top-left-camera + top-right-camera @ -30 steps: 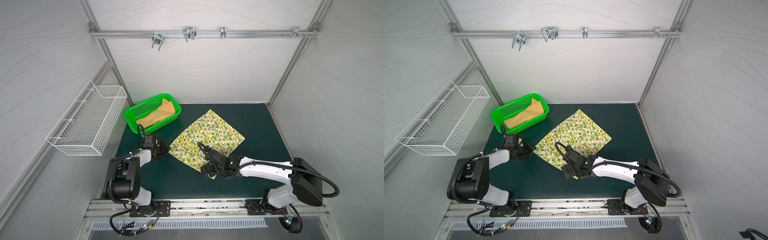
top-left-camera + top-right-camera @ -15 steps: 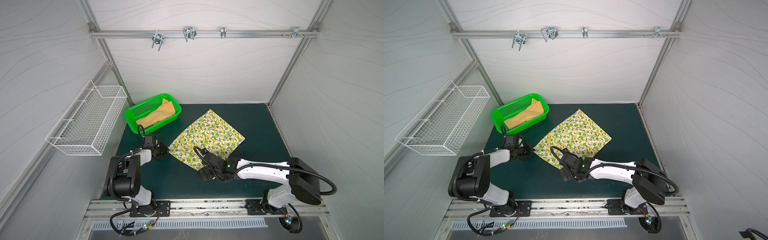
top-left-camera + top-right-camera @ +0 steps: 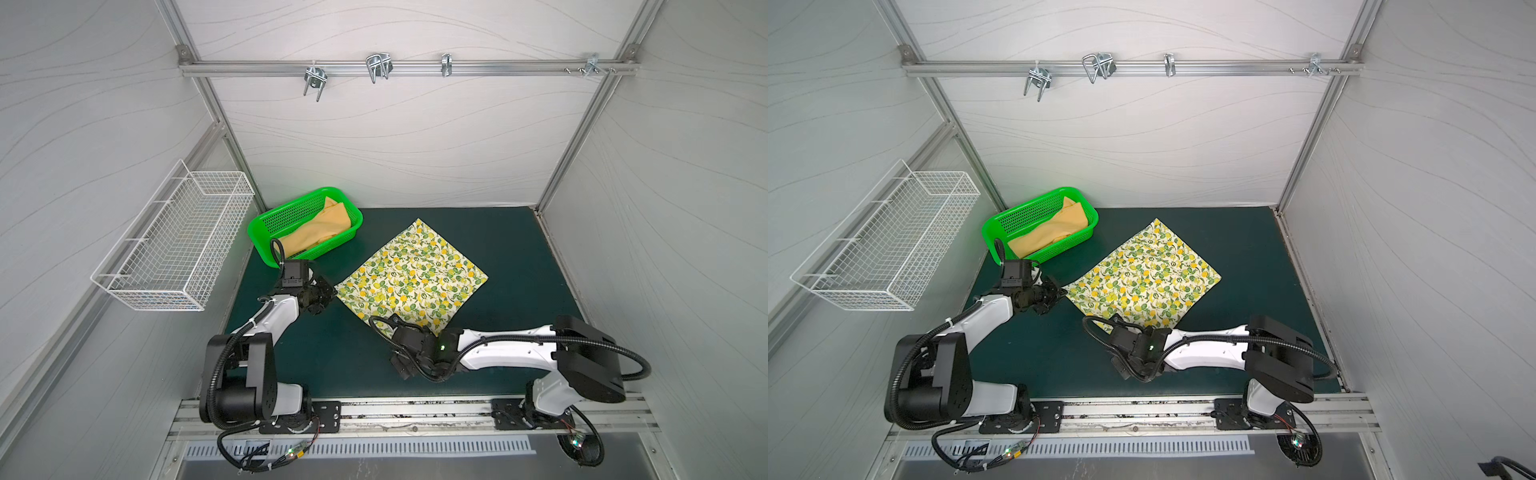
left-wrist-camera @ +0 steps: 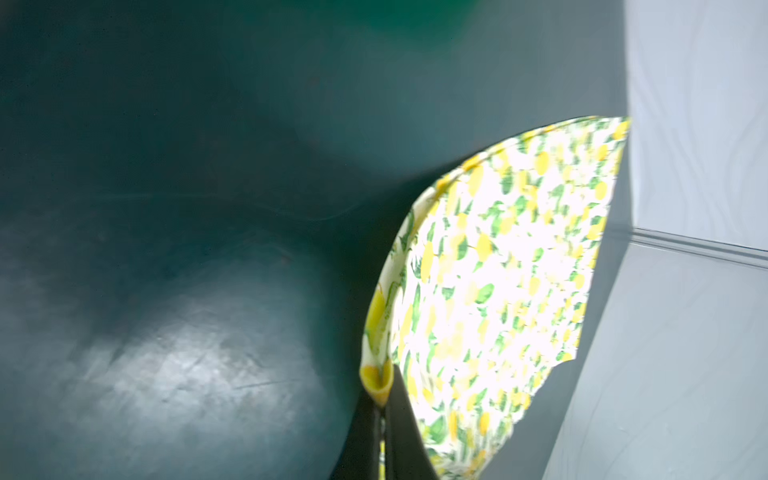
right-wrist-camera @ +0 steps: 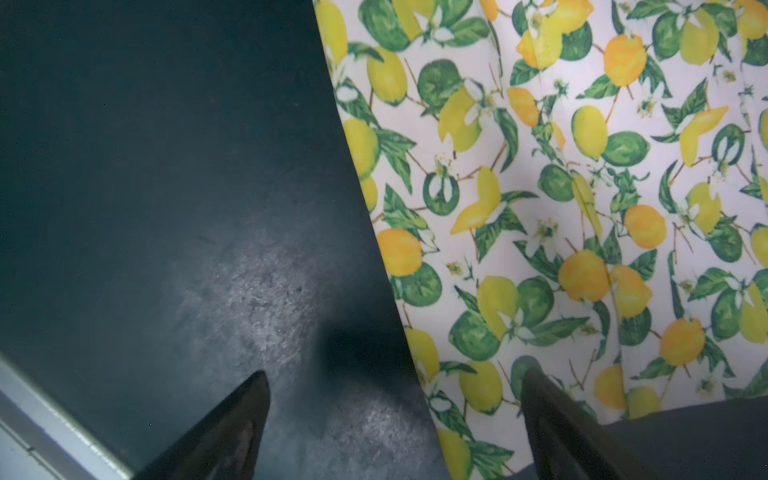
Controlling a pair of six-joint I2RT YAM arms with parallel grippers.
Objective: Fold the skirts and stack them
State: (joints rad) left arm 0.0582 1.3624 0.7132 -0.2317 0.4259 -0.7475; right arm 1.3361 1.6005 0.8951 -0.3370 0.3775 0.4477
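Observation:
The cream lemon-print skirt (image 3: 411, 278) (image 3: 1144, 274) lies flat as a diamond on the dark green mat. My left gripper (image 3: 330, 291) (image 3: 1061, 291) is shut on its left corner. In the left wrist view a fold of the lemon-print skirt (image 4: 498, 270) is pinched at the left gripper's (image 4: 384, 390) tips. My right gripper (image 3: 398, 353) (image 5: 394, 372) is open at the skirt's front corner. One of its fingers (image 5: 552, 415) is over the lemon-print skirt (image 5: 561, 187) and the other is over bare mat. The mustard skirt (image 3: 320, 232) (image 3: 1054, 230) lies crumpled in the green basket (image 3: 286, 203).
A white wire basket (image 3: 174, 241) hangs on the left wall. A rail with metal hooks (image 3: 374, 68) runs across the back wall. White walls close in the mat at back, left and right, and a metal rail (image 3: 415, 409) borders its front.
My left gripper has shut on the lemon skirt's left corner. The right gripper has shifted slightly toward the front along the skirt's near edge and stays open.

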